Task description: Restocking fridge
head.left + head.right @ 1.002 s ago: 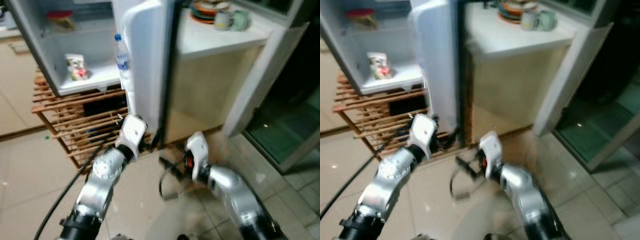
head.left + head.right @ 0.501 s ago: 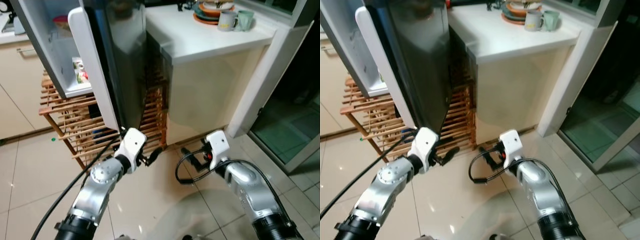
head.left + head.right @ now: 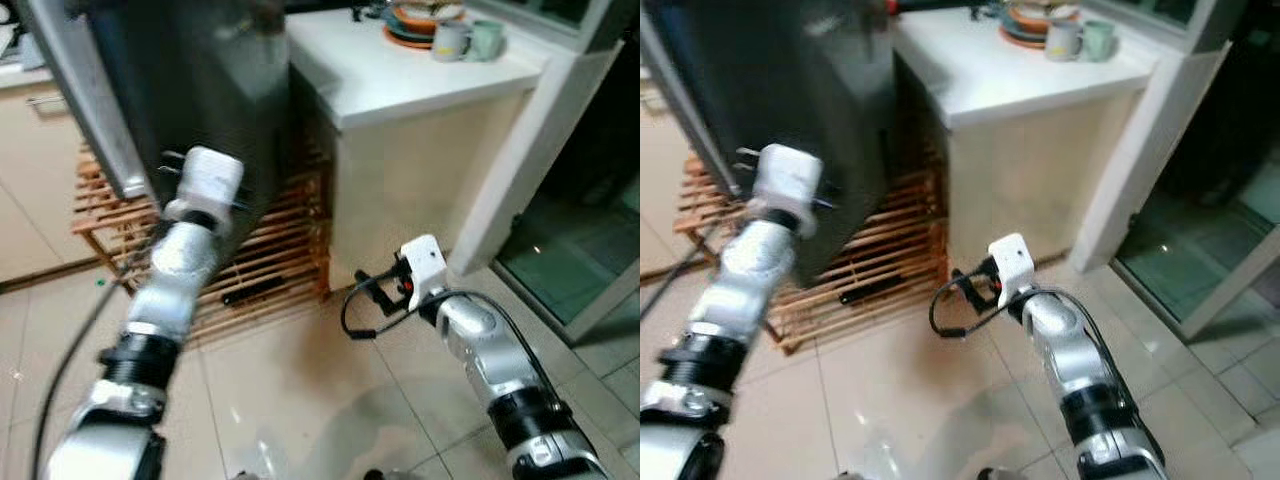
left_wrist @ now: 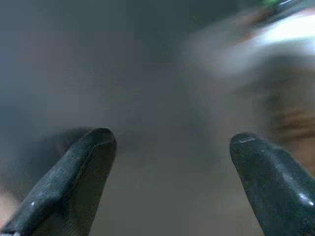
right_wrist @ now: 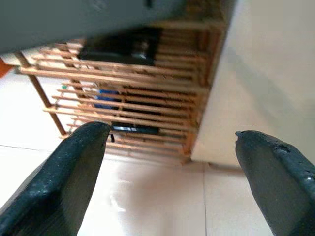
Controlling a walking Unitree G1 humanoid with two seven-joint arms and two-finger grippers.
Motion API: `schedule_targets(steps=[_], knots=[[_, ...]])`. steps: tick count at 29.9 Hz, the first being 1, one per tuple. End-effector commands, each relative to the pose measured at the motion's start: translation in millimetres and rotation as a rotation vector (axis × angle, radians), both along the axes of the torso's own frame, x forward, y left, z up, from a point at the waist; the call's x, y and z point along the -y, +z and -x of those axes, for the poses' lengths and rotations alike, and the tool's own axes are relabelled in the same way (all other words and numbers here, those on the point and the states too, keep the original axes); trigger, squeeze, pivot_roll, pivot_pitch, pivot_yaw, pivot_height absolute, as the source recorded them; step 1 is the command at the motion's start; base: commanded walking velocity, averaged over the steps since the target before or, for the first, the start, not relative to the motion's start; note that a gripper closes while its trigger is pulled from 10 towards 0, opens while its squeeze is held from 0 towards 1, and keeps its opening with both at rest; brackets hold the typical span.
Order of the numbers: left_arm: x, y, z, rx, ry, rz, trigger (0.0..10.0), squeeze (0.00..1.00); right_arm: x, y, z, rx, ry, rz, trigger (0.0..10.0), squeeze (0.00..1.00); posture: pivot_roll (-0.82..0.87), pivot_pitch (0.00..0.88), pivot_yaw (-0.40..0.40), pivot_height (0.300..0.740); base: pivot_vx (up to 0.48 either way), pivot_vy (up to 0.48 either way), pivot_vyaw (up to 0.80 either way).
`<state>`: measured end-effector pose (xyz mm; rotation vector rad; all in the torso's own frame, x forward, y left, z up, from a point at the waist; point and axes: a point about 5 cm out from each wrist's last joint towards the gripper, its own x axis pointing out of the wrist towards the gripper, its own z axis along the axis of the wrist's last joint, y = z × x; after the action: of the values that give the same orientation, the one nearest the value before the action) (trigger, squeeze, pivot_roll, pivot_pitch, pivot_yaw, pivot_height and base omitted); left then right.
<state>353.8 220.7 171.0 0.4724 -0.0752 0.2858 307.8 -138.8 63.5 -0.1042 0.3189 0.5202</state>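
The fridge's dark grey door (image 3: 200,90) fills the upper left and hides the inside. My left arm is raised, its white wrist (image 3: 205,180) right against the door's lower part. In the left wrist view my left gripper (image 4: 170,162) is open, fingertips close to the blurred grey surface, nothing between them. My right gripper (image 3: 367,287) hangs low above the floor tiles, pointing at the wooden rack (image 3: 270,260) under the fridge. It is open and empty (image 5: 172,162).
A white counter (image 3: 400,75) stands right of the fridge with stacked plates and two mugs (image 3: 455,30) on it. A glass door (image 3: 570,250) lies to the right. Cream cabinets (image 3: 30,200) are at the left. Dark items lie in the rack (image 5: 133,129).
The fridge door has swung across and now covers the shelves and bottle. My left arm has risen from near the floor to the door. My right gripper stayed low.
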Motion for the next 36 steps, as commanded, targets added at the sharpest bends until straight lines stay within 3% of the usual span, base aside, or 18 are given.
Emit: schedule_targets(steps=[1,3,5,6,7,8,9,11,12,14,15,16,18,26,36], knots=[[-32.0,-1,3.7,0.004,0.193,-0.036,10.0,0.0,1.4,3,-1.6,0.015,-0.005,-0.013,10.0,0.0,-0.02,0.0,0.004,0.74,0.0,0.0,0.0],[-29.2,-3,2.1,0.0,0.168,-0.019,10.0,0.0,2.8,1,-0.5,0.009,-0.007,-0.01,10.0,0.0,-0.02,0.0,0.002,0.74,0.0,0.0,0.0],[3.1,-6,-3.4,0.007,-0.005,0.038,10.0,0.0,3.1,0,0.3,0.007,-0.002,-0.002,10.0,0.0,-0.02,0.0,-0.002,0.74,0.0,0.0,0.0],[3.1,-6,-3.4,0.007,-0.005,0.038,10.0,0.0,3.1,0,0.3,0.007,-0.002,-0.002,10.0,0.0,-0.02,0.0,-0.002,0.74,0.0,0.0,0.0],[53.9,-9,-3.6,0.01,-0.276,0.117,10.0,0.0,3.6,0,0.0,0.018,-0.01,0.009,10.0,0.0,-0.02,0.0,-0.003,0.74,0.0,0.0,0.0],[83.9,-8,2.4,0.018,-0.43,0.125,10.0,0.0,7.5,2,-3.0,0.033,-0.061,0.011,10.0,0.0,-0.02,0.0,-0.003,0.74,0.0,0.0,0.0],[102.3,-7,7.7,0.027,-0.523,0.126,10.0,0.0,10.4,3,-5.1,0.043,-0.099,0.011,10.0,0.0,-0.02,0.0,-0.003,0.74,0.0,0.0,0.0],[121.8,-7,16.3,0.048,-0.61,0.13,10.0,0.0,16.2,5,-9.4,0.059,-0.188,0.002,10.0,0.0,-0.04,0.0,0.008,0.74,0.0,0.0,0.0],[121.8,-7,16.3,0.048,-0.61,0.13,10.0,0.0,16.2,5,-9.4,0.059,-0.188,0.002,10.0,0.0,-0.04,0.0,0.008,0.74,0.0,0.0,0.0],[127.5,-10,18.6,0.028,-0.621,0.252,10.0,0.0,25.7,8,-12.1,0.09,-0.305,-0.012,10.0,0.0,-0.05,0.0,0.017,0.74,0.0,0.0,0.0],[123.2,-12,15.6,0.017,-0.59,0.34,10.0,0.0,30.0,10,-12.0,0.108,-0.36,-0.023,10.0,0.0,-0.06,0.0,0.021,0.74,0.0,0.0,0.0],[123.2,-12,15.6,0.017,-0.59,0.34,10.0,0.0,30.0,10,-12.0,0.108,-0.36,-0.023,10.0,0.0,-0.06,0.0,0.021,0.74,0.0,0.0,0.0],[110.1,-17,7.0,-0.017,-0.526,0.425,10.0,0.0,33.3,13,-9.5,0.151,-0.419,-0.052,10.0,0.0,-0.08,0.0,0.028,0.74,0.456,0.0,0.0],[98.7,-19,-0.2,-0.044,-0.483,0.426,10.0,0.0,40.8,11,-5.3,0.178,-0.478,-0.037,10.0,0.0,-0.1,0.0,0.041,0.74,0.458,0.0,0.0],[96.8,-18,-5.1,-0.044,-0.489,0.411,10.0,0.0,42.0,9,-3.3,0.188,-0.491,-0.041,10.0,0.0,-0.11,0.0,0.05,0.74,0.461,0.0,0.0]])
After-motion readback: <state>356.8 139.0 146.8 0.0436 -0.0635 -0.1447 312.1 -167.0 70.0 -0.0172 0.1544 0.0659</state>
